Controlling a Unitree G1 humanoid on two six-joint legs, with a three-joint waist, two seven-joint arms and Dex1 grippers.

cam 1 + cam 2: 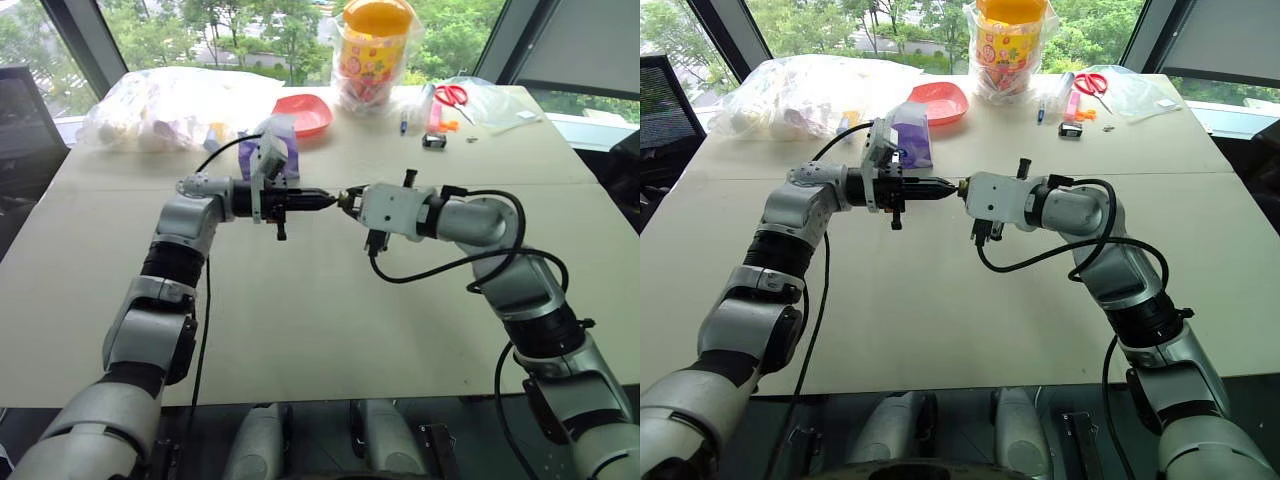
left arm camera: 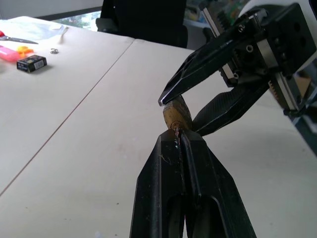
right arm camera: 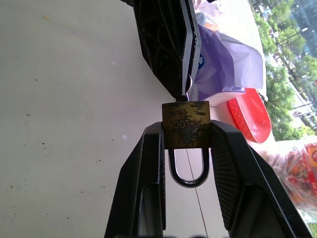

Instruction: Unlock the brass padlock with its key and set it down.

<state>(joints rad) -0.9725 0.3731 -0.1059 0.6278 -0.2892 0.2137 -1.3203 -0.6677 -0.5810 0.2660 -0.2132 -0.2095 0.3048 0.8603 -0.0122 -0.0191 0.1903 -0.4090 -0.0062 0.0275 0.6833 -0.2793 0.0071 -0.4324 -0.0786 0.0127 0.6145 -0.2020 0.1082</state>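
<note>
Pinching padlock [image 3: 185, 124] by its flat brass sides in right jaws above worktop [image 1: 300, 330]; left jaws pressed on key [image 3: 187, 84] at 12 o'clock. Small, rigid, slick metal, likely light.

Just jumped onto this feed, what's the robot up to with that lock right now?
The right gripper holds the brass padlock by its sides above the table, shackle toward its own wrist. The left gripper is shut on the key, whose tip meets the padlock's keyhole end. The shackle looks seated, so the lock appears not yet opened. Both arms meet mid-air over the middle of the table; a red dish, a purple bag and scissors lie farther back.
</note>
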